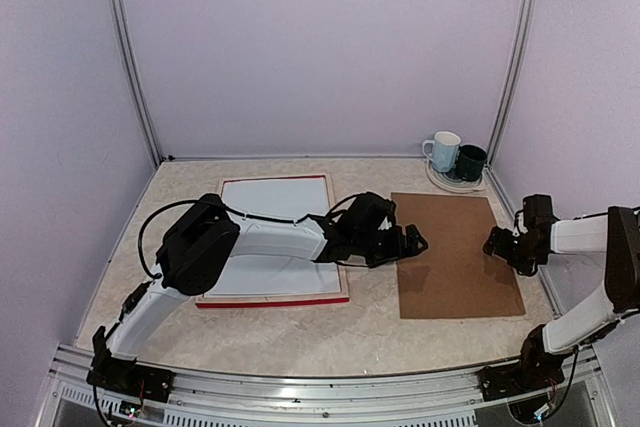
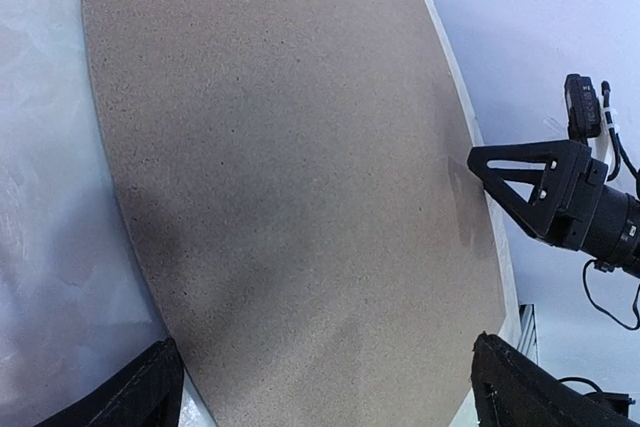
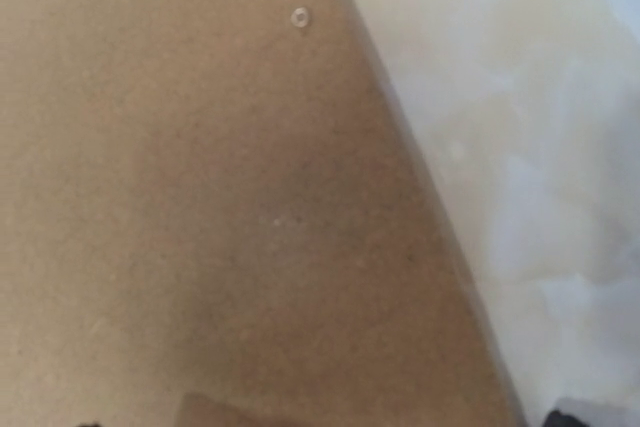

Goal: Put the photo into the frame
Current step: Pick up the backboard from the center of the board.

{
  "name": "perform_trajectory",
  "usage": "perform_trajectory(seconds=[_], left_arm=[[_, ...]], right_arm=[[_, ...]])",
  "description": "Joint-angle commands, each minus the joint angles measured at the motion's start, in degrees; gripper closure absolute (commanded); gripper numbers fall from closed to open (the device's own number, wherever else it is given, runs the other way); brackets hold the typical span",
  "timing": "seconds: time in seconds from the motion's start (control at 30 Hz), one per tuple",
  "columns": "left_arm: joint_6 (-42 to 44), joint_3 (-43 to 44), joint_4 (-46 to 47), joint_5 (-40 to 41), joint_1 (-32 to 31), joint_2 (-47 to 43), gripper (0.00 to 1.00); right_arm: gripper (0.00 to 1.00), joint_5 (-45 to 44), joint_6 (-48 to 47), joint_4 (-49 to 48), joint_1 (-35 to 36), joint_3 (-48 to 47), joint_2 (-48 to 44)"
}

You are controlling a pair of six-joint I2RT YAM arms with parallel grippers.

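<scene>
Inside frame (image 1: 270, 302): photo (image 1: 275, 197) (white back up); mugs (image 1: 444, 150) on saucer (image 1: 452, 187).

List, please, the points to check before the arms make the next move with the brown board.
1. The photo lies inside the frame, white back up: ok.
2. The photo is seated fully flat in the frame: cannot tell.
3. The backing board lies flat, nothing on it: ok.
4. The left gripper is open over the board's left edge: ok.
5. The right gripper is open at the board's right edge: ok.
6. The white mug and dark mug stand apart from the board: ok.
</scene>
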State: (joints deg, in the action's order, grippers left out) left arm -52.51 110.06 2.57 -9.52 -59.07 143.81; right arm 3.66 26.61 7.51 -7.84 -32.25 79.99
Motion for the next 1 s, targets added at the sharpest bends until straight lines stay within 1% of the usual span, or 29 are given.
perform_trajectory(seconds=[0.0, 0.23, 0.53, 0.7, 0.97], left_arm=[[-0.9, -1.7, 3.3, -2.8, 0.4, -0.8, 0.01], [-1.2, -5.6, 6.0, -2.6, 1.4, -4.9, 0.01], [-0.3, -7.7, 6.6, -1.2, 1.4, -11.4, 0.01], [0.1, -8.8, 7.0, -0.3, 1.3, -14.6, 0.01], [0.1, -9.0, 7.3, -0.3, 1.2, -15.9, 0.01]], right_arm=[[0.06, 10.0, 0.4, -2.2, 0.0, 2.1, 2.0], [0.09, 15.4, 1.6, -4.5, 0.2, 4.2, 1.8], [0.09, 16.3, 1.8, -5.6, 1.5, 6.7, 1.4], [0.09, 17.2, 1.6, -5.8, 3.4, 6.7, 2.6], [0.10, 17.6, 2.6, -5.6, 8.5, 5.1, 2.9]])
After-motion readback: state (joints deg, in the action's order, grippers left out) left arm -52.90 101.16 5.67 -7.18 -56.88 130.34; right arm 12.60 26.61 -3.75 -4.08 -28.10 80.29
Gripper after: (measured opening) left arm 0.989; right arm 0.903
